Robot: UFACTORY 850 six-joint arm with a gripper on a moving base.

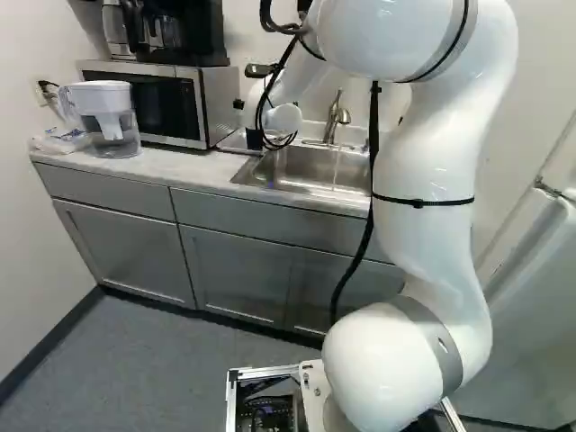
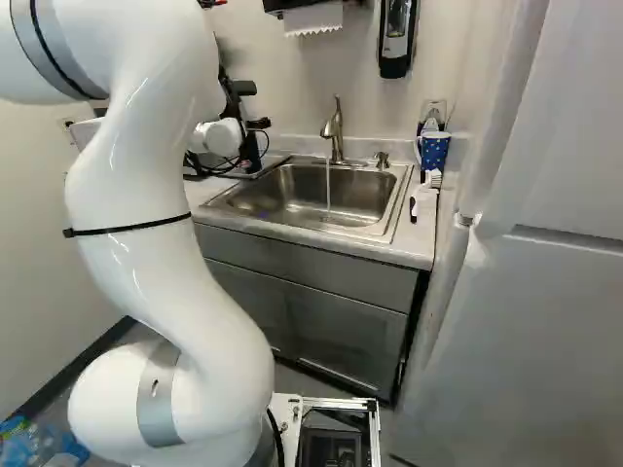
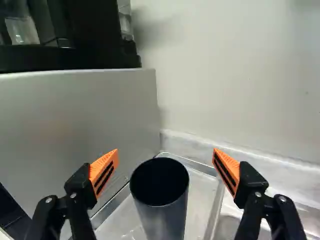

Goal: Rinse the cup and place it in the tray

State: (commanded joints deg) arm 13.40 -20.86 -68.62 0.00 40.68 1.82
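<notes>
The black gripper [image 2: 237, 97] is beside the microwave in the right base view, mostly hidden behind my arm's wrist. Seen in the wrist view, the gripper [image 3: 166, 171] is open, its orange pads wide apart and holding nothing. A dark cylindrical cup [image 3: 162, 212] stands upright, mouth up, in the tray [image 3: 199, 207]; it is ahead of the fingers and between their lines, with a gap on each side. The tray lies between the microwave side and the sink. Water runs from the faucet [image 2: 333, 136] into the steel sink [image 2: 370, 195].
A microwave [image 1: 193, 103] with a coffee maker [image 1: 193, 36] on top stands left of the tray. Farther left is a water pitcher [image 1: 108, 117]. Right of the sink are a blue cup [image 2: 434, 151] and a brush [image 2: 424, 190]. The back wall rises close behind the tray.
</notes>
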